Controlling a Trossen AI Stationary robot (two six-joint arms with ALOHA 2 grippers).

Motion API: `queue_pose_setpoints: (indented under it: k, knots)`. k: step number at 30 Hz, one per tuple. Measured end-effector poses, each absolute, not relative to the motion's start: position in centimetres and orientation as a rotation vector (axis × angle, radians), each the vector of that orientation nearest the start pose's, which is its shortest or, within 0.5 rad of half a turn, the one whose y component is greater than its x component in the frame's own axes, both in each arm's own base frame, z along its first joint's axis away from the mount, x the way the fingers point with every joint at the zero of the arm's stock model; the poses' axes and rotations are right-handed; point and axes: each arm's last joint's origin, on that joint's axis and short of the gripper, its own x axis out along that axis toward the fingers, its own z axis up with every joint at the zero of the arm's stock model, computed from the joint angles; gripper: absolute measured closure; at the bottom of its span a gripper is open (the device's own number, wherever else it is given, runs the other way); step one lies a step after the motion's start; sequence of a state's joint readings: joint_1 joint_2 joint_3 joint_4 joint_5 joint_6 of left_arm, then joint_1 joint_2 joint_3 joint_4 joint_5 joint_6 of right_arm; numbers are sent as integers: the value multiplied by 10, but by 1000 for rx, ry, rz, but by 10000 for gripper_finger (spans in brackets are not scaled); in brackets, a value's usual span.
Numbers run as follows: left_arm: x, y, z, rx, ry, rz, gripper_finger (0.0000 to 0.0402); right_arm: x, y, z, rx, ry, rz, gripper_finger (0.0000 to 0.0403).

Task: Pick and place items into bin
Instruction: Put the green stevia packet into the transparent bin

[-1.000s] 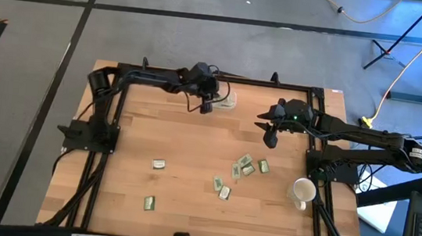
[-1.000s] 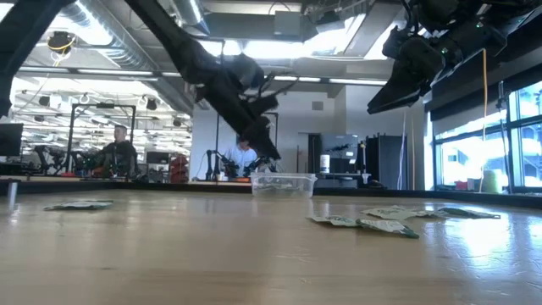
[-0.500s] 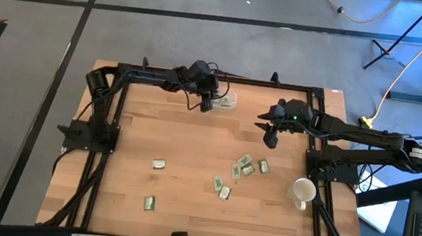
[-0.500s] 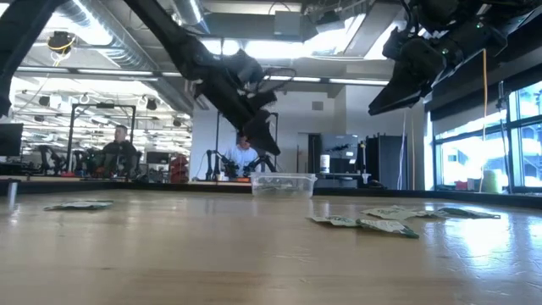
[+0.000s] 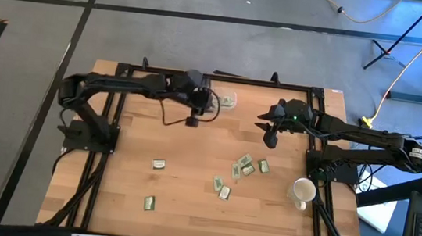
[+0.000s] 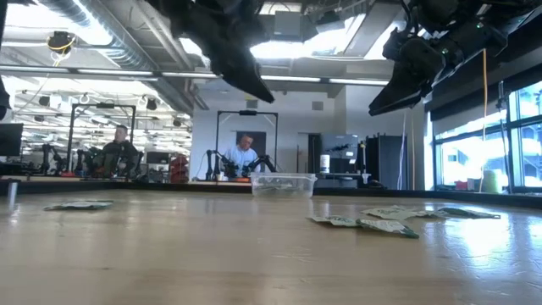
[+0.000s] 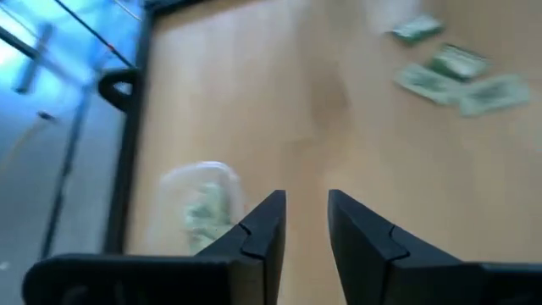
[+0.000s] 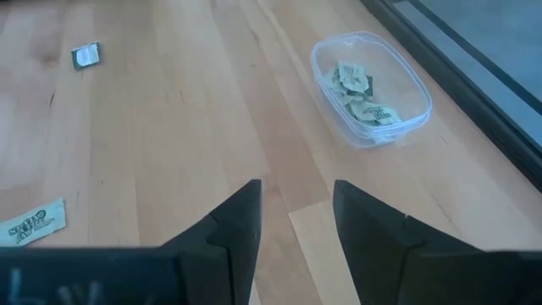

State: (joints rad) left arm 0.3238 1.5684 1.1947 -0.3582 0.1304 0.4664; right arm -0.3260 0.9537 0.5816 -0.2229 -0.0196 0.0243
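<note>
The bin (image 5: pixel 227 100) is a small clear tray near the table's far edge, with several pale green packets inside, as the right wrist view (image 8: pixel 370 89) shows. More packets lie flat on the wood: a cluster (image 5: pixel 243 168) right of centre and two apart (image 5: pixel 159 164) (image 5: pixel 149 202). My left gripper (image 5: pixel 194 118) hangs open and empty in the air, just near and left of the bin (image 7: pixel 203 207). My right gripper (image 5: pixel 269 137) hovers open and empty, right of the bin and above the cluster's far side.
A white cup (image 5: pixel 302 192) lies near the table's right edge. The black frame rails (image 5: pixel 215 77) run along the table's edges, close behind the bin. Bare wood (image 5: pixel 154 132) spreads across the table's left half. People sit in the room beyond (image 6: pixel 244 157).
My left gripper has drawn back from over the bin, toward the near edge and slightly left, and has risen well above the table. The right arm has kept still. The packets and the bin lie as before.
</note>
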Motion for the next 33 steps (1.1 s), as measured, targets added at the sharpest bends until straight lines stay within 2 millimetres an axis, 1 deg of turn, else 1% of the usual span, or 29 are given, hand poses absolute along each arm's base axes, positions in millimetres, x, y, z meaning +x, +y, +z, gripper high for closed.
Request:
queue_pose_setpoints:
  k: [3, 6, 8, 15, 20, 24, 26, 33]
  knots:
    - [314, 80, 269, 212, 866, -11, 313, 187, -63, 231, 120, 586, -303, 251]
    - [303, 56, 261, 161, 1045, -1, 316, 187, -63, 231, 120, 585, -303, 251]
    - [298, 40, 257, 143, 1130, -12, 318, 187, -63, 231, 120, 586, -303, 251]
    - [286, -13, 248, 56, 1297, -44, 325, 188, -63, 230, 142, 592, -309, 251]
    - [269, -47, 228, 59, 1376, -9, 329, 189, -63, 229, 182, 594, -320, 251]
    - [254, -61, 208, 37, 1437, 50, 329, 189, -63, 229, 204, 588, -328, 251]
    - [250, -66, 199, 19, 1437, 62, 329, 189, -63, 229, 205, 587, -328, 251]
    - [233, -73, 171, -31, 1487, 79, 329, 189, -63, 229, 230, 582, -336, 251]
